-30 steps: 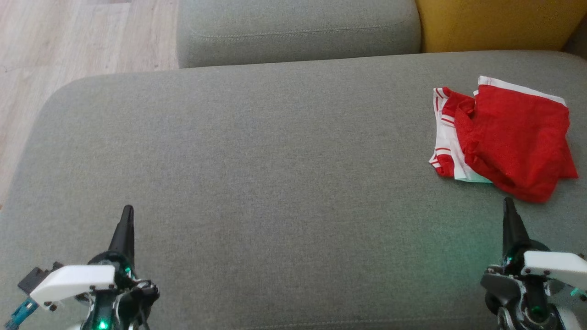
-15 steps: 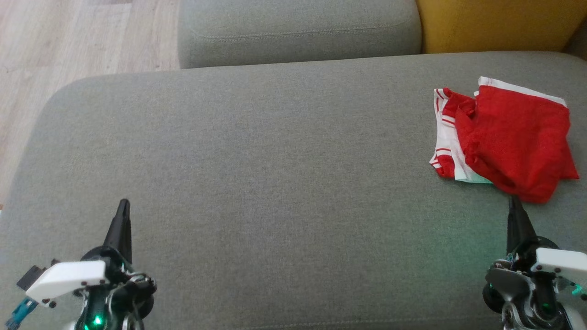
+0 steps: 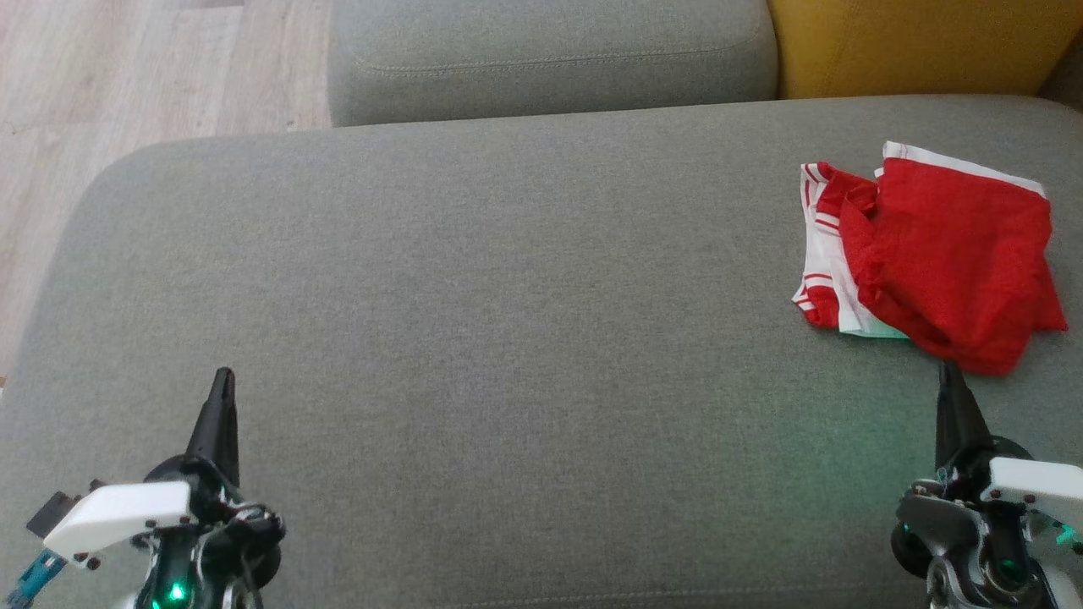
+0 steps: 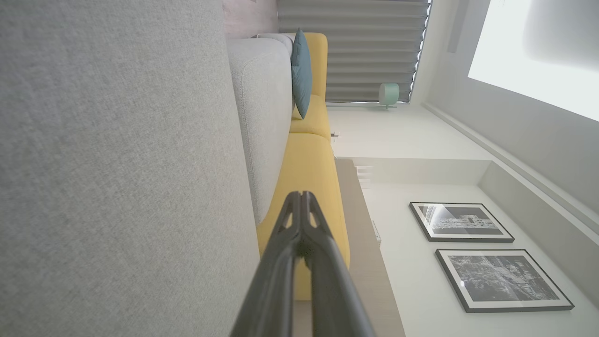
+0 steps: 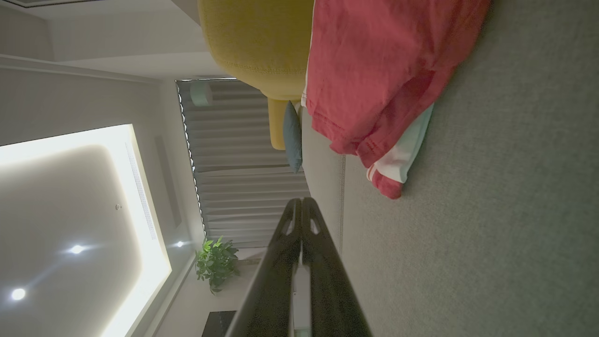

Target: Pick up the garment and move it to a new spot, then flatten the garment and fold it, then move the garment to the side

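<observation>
A red garment [image 3: 943, 254] with white striped trim lies folded at the far right of the grey cushion [image 3: 508, 296]. In the right wrist view the garment [image 5: 374, 70] fills the upper middle, lying on the grey fabric. My right gripper [image 3: 945, 372] is shut and empty, its tip just short of the garment's near edge; its fingers [image 5: 302, 210] press together. Low at the left, well away from the garment, my left gripper [image 3: 223, 379] is shut on nothing, and its tips [image 4: 299, 199] meet in the left wrist view.
A second grey cushion [image 3: 550, 55] and a yellow cushion [image 3: 922, 42] stand behind the seat. Wooden floor [image 3: 127, 85] lies beyond the cushion's rounded left edge. The left wrist view shows a teal pillow [image 4: 302, 72] and framed pictures [image 4: 461, 222] on the wall.
Both grippers shifted slightly: the left one drifted left and up the view, the right one moved a little right, closer to the garment's near edge. The garment has not moved.
</observation>
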